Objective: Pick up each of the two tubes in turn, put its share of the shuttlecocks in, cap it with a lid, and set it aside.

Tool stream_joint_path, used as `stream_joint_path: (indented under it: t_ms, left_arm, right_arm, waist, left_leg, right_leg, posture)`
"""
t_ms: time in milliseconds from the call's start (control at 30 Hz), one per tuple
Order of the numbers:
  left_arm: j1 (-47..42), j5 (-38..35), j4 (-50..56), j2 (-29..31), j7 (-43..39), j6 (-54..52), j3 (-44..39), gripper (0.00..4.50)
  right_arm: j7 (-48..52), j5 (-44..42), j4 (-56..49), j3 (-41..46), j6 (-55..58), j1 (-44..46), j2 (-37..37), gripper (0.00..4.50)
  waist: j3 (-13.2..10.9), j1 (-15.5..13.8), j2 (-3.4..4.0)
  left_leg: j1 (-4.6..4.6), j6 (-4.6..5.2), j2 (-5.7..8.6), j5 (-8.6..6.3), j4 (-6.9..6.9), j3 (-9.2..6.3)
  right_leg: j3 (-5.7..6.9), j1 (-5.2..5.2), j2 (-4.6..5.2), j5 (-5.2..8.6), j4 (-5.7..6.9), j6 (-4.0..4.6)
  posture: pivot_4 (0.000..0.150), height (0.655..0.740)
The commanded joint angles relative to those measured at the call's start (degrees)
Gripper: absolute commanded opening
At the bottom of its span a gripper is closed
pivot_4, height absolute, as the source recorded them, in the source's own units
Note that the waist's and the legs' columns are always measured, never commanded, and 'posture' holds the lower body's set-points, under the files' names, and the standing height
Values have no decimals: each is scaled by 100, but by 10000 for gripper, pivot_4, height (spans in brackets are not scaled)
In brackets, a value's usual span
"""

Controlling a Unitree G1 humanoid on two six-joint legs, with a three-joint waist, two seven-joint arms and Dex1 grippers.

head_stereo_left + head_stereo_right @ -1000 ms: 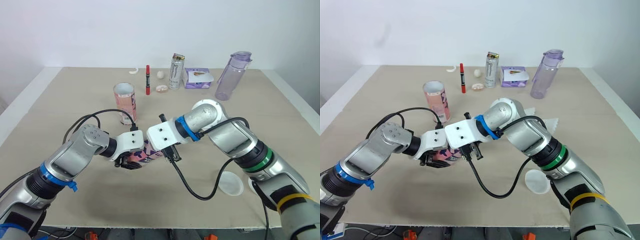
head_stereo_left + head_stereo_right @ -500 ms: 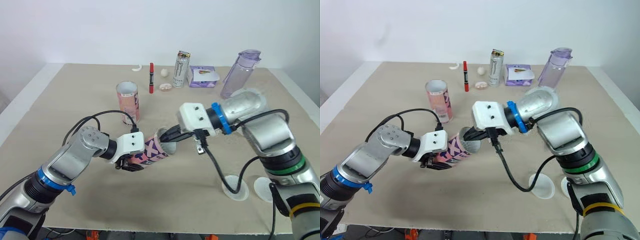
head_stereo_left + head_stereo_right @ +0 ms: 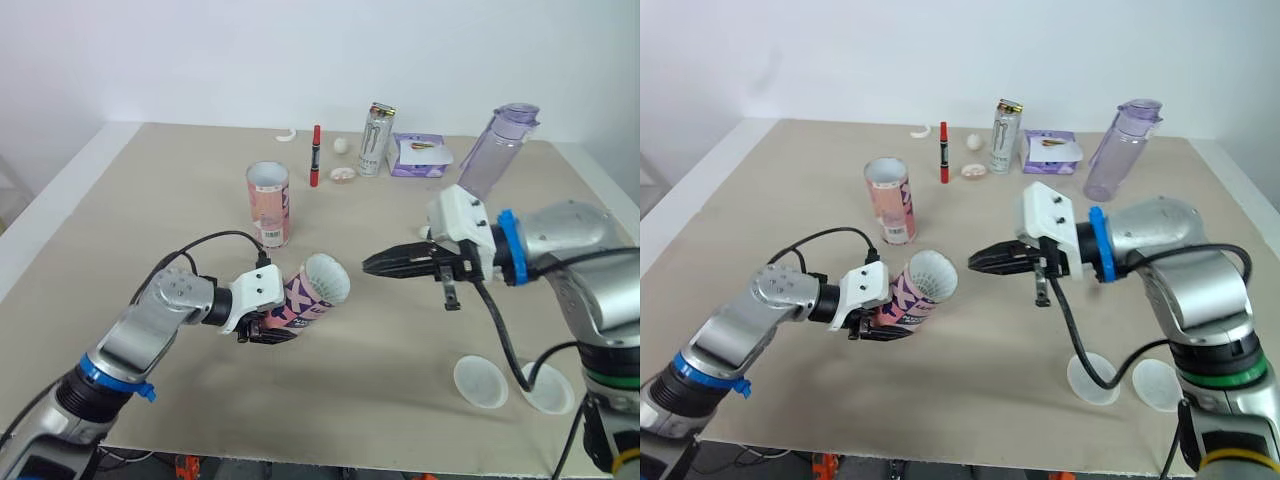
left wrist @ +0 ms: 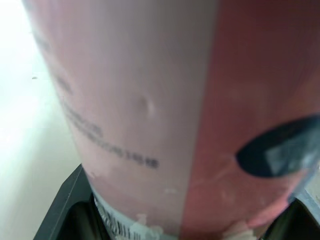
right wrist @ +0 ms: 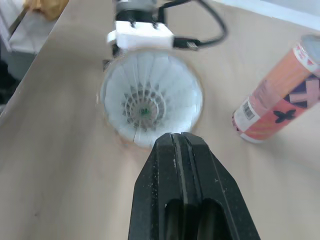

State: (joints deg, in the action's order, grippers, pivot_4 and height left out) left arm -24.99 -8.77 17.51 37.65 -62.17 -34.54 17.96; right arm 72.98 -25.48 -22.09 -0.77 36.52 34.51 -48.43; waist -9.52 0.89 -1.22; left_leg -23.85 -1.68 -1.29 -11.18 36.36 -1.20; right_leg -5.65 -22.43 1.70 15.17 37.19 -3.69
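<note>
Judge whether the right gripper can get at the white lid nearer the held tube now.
Probably yes: the right gripper is shut and empty, and that lid lies uncovered on the table near its arm.

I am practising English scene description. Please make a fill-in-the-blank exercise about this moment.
1. The left gripper grips a tilted pink ___.
2. A white ___ sits in its open mouth.
3. The right gripper is ___, holding nothing.
4. ___ lids lie on the table.
Missing words: tube, shuttlecock, shut, two.
</note>
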Motion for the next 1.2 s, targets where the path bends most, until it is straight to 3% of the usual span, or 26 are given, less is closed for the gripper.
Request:
stream_joint_path:
  t_ms: [33, 167, 367, 567, 967, 1200]
  left_arm:
    - [292, -326, -213, -550, 224, 864, -226, 27982]
    - [433, -534, -573, -1100, 295, 1661, -379, 27982]
    - [456, -752, -1174, -1776, 258, 2373, -344, 27982]
    - [404, -488, -2082, -2117, 70, 3132, -9, 27982]
    - [545, -248, -2156, -2180, -193, 3530, 485, 27982]
    - [705, -200, -1960, -2046, -312, 3279, 757, 27982]
  right_arm:
    - [-164, -331, -276, 710, 80, -573, -282, 749]
    - [-260, -454, -270, 1036, 91, -988, -495, 749]
    - [-176, -449, -101, 1392, -18, -1492, -938, 749]
    - [-170, -552, -97, 1699, 50, -1955, -1256, 749]
    - [14, -576, -247, 2508, 202, -3295, -1754, 749]
    - [334, -77, -31, 3016, -132, -4298, -1996, 749]
  waist:
    - [0, -11, 0]
    - [-16, 5, -7]
    - [-26, 9, -1]
    - [-27, 24, 0]
    - [-23, 23, 5]
    - [-20, 24, 10]
  left_leg:
    - [-27, 8, 10, 4, 2, 6]
    - [-139, 21, 52, 5, 10, 8]
    - [-141, 20, 52, 5, 2, -2]
    - [-129, 21, 50, 7, 11, 0]
    - [-128, 22, 51, 9, 19, -3]
    - [-118, 22, 49, 9, 23, -4]
  right_leg:
    - [7, -6, 22, -1, -13, -13]
    - [7, -89, 43, -53, -11, -52]
    - [14, -84, 31, -51, -9, -50]
    - [8, -73, 21, -52, -7, -54]
    - [-4, -65, 15, -55, -7, -65]
    - [-2, -53, 12, -55, -6, -66]
  posture:
    - [1500, 7400]
    - [1500, 7400]
    - [1500, 7400]
    - [1500, 7400]
    - [1500, 7400]
    - [1500, 7400]
